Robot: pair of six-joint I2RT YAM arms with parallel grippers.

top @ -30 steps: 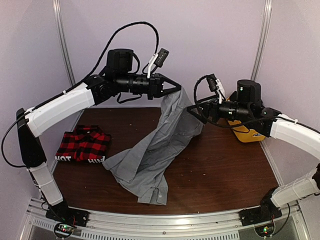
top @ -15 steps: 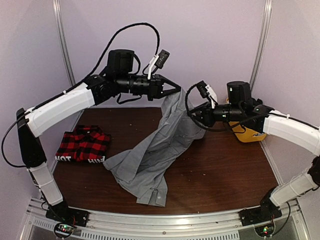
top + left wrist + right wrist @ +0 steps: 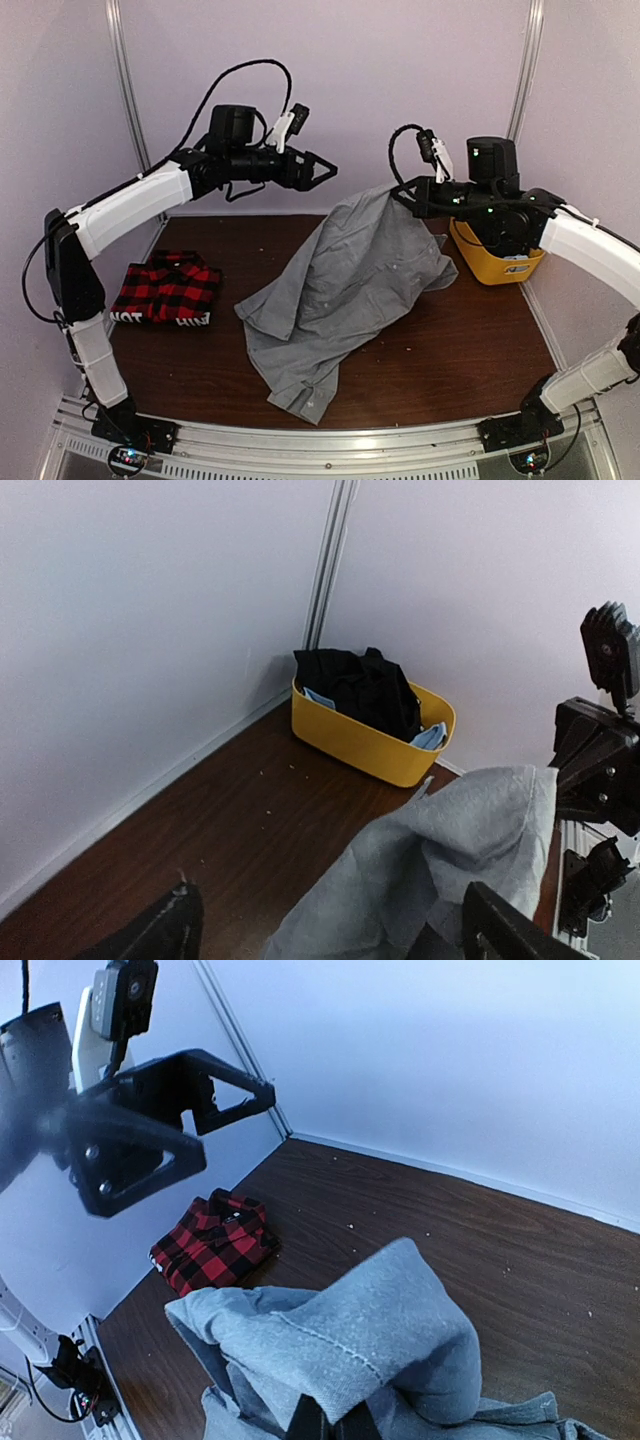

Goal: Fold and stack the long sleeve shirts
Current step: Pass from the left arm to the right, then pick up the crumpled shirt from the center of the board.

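Released by the open left hand, the rumpled grey shirt hung upper right from the right hand, clamped on it.

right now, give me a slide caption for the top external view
Right gripper holds up the grey shirt by one edge; left gripper open and empty; plaid shirt folded at left.

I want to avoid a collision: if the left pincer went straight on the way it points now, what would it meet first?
Most likely the grey shirt, whose raised part hangs from the right pincer directly ahead; the yellow bin lies beyond. Depth is uncertain.
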